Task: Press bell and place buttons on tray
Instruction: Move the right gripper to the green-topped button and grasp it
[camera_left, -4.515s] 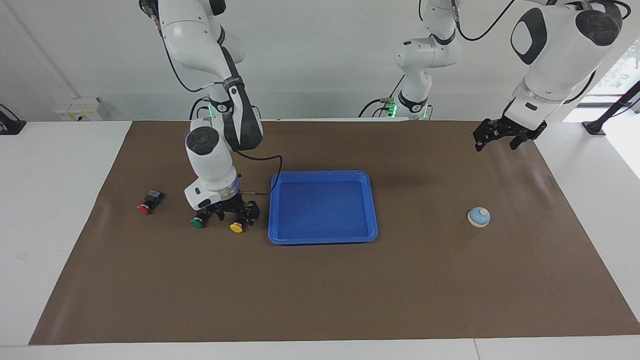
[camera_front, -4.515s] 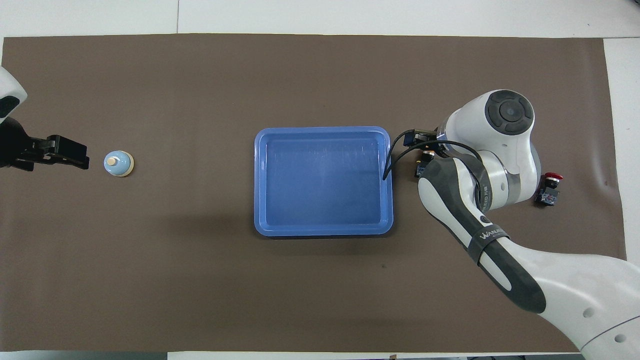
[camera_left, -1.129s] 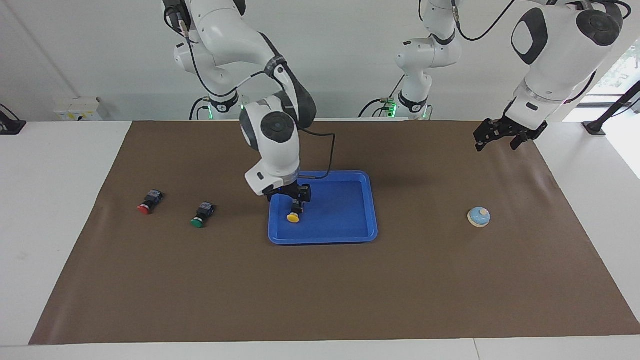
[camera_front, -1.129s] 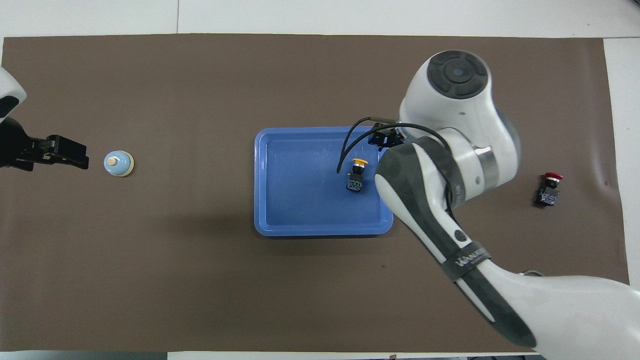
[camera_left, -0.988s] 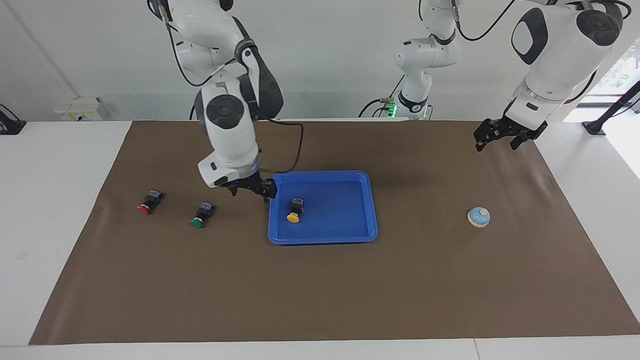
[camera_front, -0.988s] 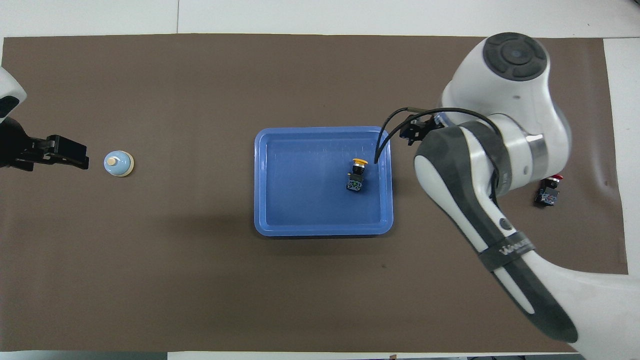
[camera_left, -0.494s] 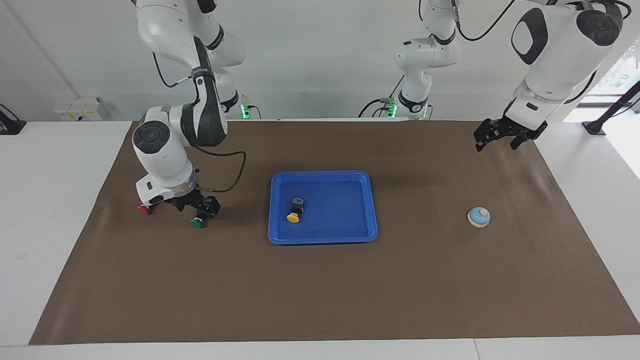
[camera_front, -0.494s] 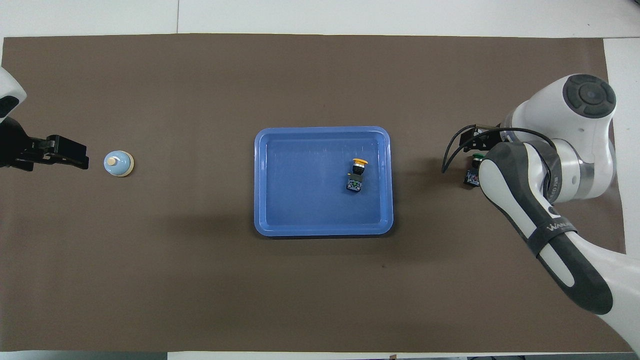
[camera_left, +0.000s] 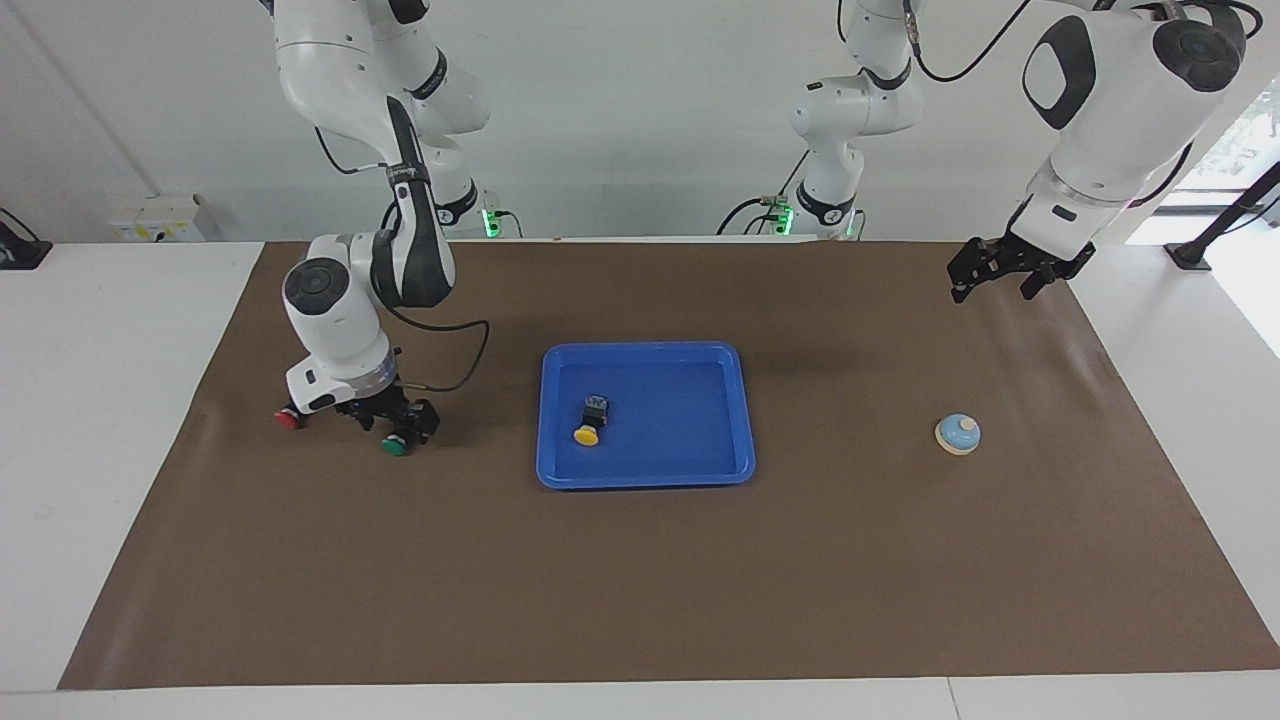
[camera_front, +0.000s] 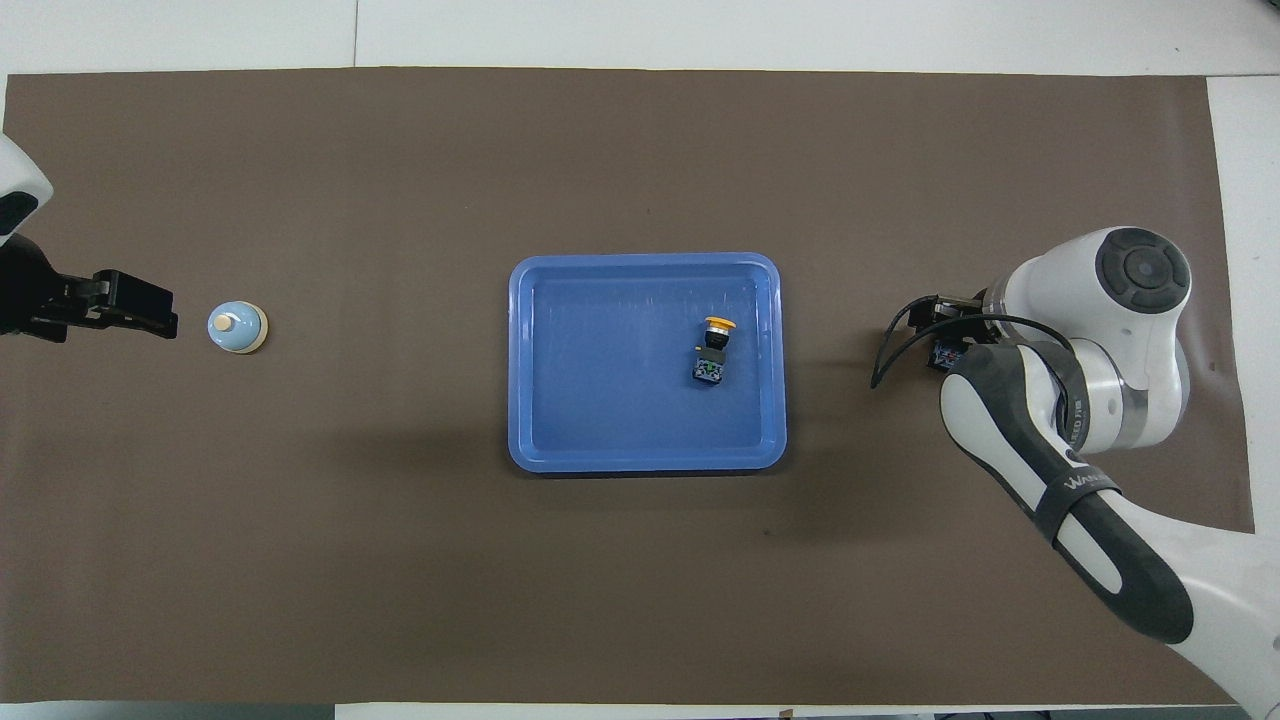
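The yellow button (camera_left: 586, 434) (camera_front: 714, 345) lies inside the blue tray (camera_left: 745, 410) (camera_front: 520, 350), at the end toward the right arm. My right gripper (camera_left: 397, 425) (camera_front: 950, 335) is low over the green button (camera_left: 395, 447) (camera_front: 943, 353), open, with a finger on either side of its black body. The red button (camera_left: 289, 419) lies on the mat a little farther toward the right arm's end; the arm hides it in the overhead view. The bell (camera_left: 958, 434) (camera_front: 237, 328) stands at the left arm's end. My left gripper (camera_left: 1000, 275) (camera_front: 130, 305) waits open in the air over bare mat beside the bell.
A brown mat (camera_left: 640, 580) (camera_front: 640, 150) covers the table top, with white table (camera_left: 100, 400) showing around it. The right arm's cable (camera_left: 465, 365) loops between its wrist and the tray.
Over the last few seconds my right gripper swung from the tray's edge to the green button and came down around it. The yellow button stays in the tray. The left arm has not moved.
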